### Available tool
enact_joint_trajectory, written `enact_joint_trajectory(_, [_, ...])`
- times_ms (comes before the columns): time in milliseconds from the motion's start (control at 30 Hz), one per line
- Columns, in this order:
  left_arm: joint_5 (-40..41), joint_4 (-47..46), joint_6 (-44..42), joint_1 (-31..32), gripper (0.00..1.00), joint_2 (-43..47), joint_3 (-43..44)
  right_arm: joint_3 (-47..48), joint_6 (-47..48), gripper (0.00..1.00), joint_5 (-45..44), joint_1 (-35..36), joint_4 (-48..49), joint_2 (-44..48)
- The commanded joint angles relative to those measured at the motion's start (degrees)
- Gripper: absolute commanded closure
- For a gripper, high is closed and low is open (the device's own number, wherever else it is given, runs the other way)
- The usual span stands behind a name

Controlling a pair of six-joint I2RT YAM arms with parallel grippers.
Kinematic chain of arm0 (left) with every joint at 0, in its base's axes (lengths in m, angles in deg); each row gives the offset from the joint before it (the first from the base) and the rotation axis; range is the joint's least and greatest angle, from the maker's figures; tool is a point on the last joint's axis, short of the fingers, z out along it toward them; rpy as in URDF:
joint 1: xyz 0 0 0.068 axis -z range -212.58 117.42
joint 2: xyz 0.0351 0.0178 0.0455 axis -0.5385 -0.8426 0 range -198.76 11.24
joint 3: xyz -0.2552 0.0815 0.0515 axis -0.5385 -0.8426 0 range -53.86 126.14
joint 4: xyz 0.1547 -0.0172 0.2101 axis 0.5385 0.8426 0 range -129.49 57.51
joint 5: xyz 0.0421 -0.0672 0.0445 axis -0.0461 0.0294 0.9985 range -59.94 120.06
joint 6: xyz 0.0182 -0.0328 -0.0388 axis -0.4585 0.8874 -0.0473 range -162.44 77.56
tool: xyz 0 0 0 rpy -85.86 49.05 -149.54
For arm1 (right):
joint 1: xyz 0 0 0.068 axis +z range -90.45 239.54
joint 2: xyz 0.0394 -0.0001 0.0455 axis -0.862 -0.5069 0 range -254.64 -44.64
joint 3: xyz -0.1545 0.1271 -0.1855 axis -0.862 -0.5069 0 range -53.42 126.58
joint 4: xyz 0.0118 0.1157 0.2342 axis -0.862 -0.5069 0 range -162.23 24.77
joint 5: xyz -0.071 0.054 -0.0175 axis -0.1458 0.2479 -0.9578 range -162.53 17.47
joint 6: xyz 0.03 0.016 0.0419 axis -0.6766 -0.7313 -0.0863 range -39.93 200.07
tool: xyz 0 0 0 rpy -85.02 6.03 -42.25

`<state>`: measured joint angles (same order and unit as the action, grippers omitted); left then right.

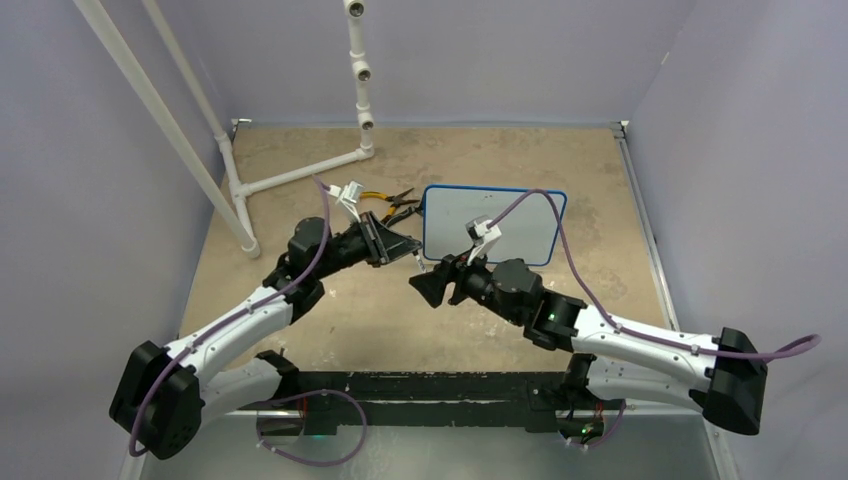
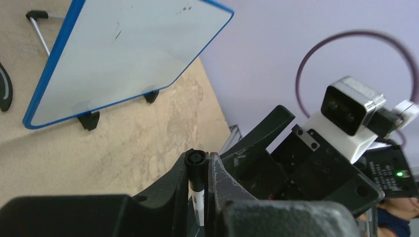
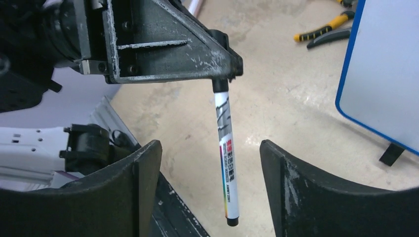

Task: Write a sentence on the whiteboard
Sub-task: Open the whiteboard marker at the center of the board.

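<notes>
Left arm [image 1: 250,310] reached in from the near left, forearm low and roughly level, wrist ending just left of the whiteboard's [image 1: 530,225] near-left corner. Left jaws were clamped on the black upper end of a marker [image 3: 226,148]. The marker hung down from them, slightly tilted, lower end free above the surface [image 1: 380,330]. In the left wrist view the marker's [image 2: 196,173] top sat pinched between the two jaws.

Right arm [image 1: 640,340] came from the near right, elbow bent, wrist just in front of the board's near edge, aimed left at the left jaws. Right jaws stood wide, one on each side of the hanging marker, touching it on neither side.

Whiteboard [image 2: 113,59] stood tilted on the surface on two black feet [image 2: 89,120], blue frame, just beyond both wrists. Its face carried a few faint dark marks [image 2: 118,32], unreadable.

The right wrist's camera [image 1: 483,230] overlapped the board's near-left part in the top view. Pliers [image 1: 388,203] with yellow and black handles lay just left of the board's far-left corner, beyond the left wrist. White pipe frame [image 1: 290,175] stood well left of the board, at the far-left corner of the surface.
</notes>
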<state>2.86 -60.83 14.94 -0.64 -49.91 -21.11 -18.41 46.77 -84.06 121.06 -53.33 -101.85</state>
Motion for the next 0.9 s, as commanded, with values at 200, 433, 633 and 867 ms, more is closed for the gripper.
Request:
enact_joint_trajectory(200, [9.48, -27.06, 17.23, -0.31, 1.0, 3.93, -6.96, -8.84, -14.18, 0.12, -5.31, 0.36, 23.76, 7.11])
enact_joint_trajectory(433, [8.01, -41.15, 21.7, -0.35, 1.0, 0.36, -9.57, -11.04, -18.18, 0.19, -3.97, 0.36, 37.17, 5.15])
enact_joint_trajectory(633, [9.14, -42.33, 22.32, -0.3, 1.0, 1.9, -11.18, -10.48, -19.1, 0.33, -6.01, 0.36, 40.68, 2.7])
enact_joint_trajectory(867, [11.29, -43.35, 22.29, -0.31, 1.0, 3.79, -12.72, -8.36, -20.45, 0.47, -4.35, 0.36, 41.55, -0.55])
